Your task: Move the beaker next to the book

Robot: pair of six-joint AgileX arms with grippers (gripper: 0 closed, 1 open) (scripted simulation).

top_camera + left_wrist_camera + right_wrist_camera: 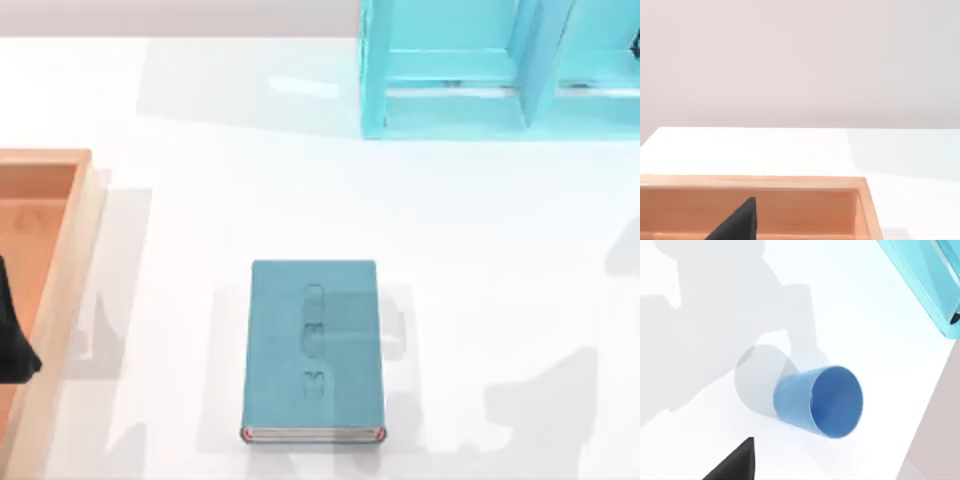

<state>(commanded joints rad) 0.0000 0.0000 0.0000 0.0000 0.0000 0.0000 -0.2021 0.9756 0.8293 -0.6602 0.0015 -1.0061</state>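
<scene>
The teal-blue book (pixel 313 350) lies flat at the middle of the white table, its pale page edges toward the front. In the right wrist view the beaker (pixel 817 400) stands upright on the table, pale blue outside and darker blue inside, casting a round shadow. A dark part of my right gripper (pixel 735 465) sits a short way from the beaker, apart from it. My left arm (pixel 12 340) hangs parked over the wooden tray at the table's left edge, and a dark part of the left gripper (pixel 737 222) shows above the tray's inside.
A wooden tray (pixel 70 250) takes up the left side of the table. A bright cyan shelf frame (pixel 450 80) stands at the back right; its corner (pixel 920 280) appears beyond the beaker. The table's edge (pixel 920 430) runs close by the beaker.
</scene>
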